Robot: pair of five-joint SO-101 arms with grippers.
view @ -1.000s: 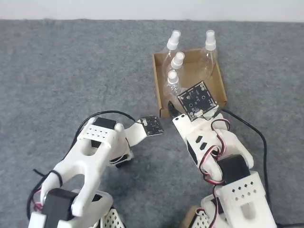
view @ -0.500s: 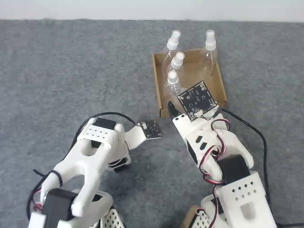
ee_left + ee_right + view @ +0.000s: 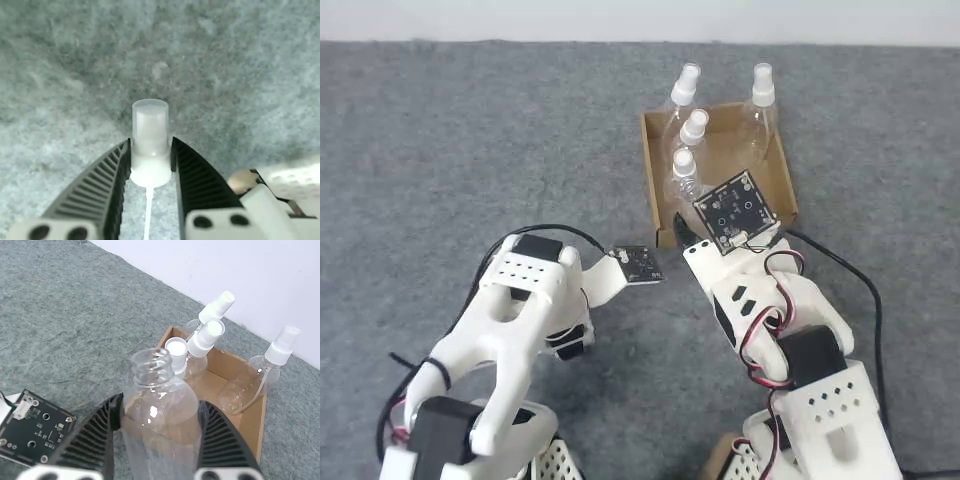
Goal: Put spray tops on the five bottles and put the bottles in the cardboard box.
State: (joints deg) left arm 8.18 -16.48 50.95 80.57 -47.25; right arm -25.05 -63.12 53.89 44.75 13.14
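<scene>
left pincer (image 3: 150,146): pinching the spray top (image 3: 150,131); tube trails back between its fingers
right pincer (image 3: 160,404): pinching the uncapped bottle (image 3: 156,377); roughly upright, mouth up, beside the box (image 3: 650,170)
your cue: seen from above, the bottle likely lies about 2 o'clock from the spray top; bring the left pincer across

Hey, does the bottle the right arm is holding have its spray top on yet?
Off. The bottle in the right tool shows a bare, open neck with no top.
</scene>
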